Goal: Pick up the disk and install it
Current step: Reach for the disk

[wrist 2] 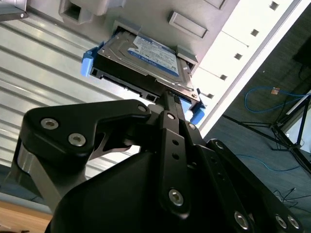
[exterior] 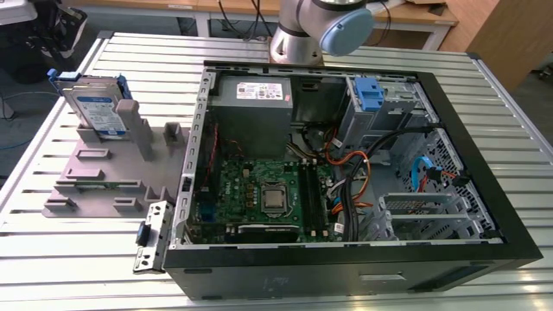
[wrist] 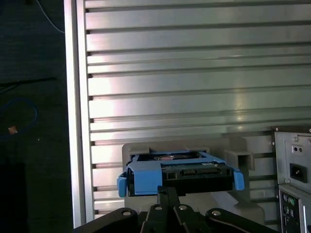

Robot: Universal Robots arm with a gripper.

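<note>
**A:** What was the layout, biggest thing first?

**B:** A slatted metal table carried an open computer case on the exterior view's right. A grey stand sat just beside the case, on that view's left.

**A:** And the disk?

**B:** The disk stood on edge in the far part of that stand, long axis upright and leaning a little. It was outside the case and well apart from the bays, so not installed.

**A:** Where was the gripper relative to it?

**B:** In the first wrist view the gripper pointed straight at the disk's short end. The disk's blue frame ran crosswise ahead of it, so the disk lay dead ahead, roughly centred on the gripper's line.

**A:** Was it gripping?

**B:** I judged not. The fingers looked drawn close together with nothing between them, and in the exterior view the disk stood by itself in the stand. How near the tips were, I couldn't tell.
</note>
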